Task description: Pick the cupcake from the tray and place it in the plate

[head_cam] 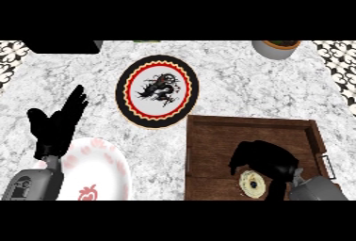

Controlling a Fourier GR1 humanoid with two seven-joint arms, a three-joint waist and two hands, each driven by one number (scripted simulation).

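The cupcake [253, 184], pale with a dark centre, sits on the near part of the dark wooden tray [208, 141] at the right. My right hand [268, 157] hangs just beyond and above it with its fingers bent loosely downward and the cupcake between them and the thumb. A white plate [104, 164] with red marks lies at the lower left, partly under my left forearm. My left hand [59, 123] rests open at the left, fingers up, beside that plate. A black and red patterned plate [157, 91] lies at the centre, beyond the tray.
A grey pot [277, 48] stands at the back right of the marble counter [243, 84]. A dark object [62, 46] sits at the back left. Patterned tiles border the counter on both sides.
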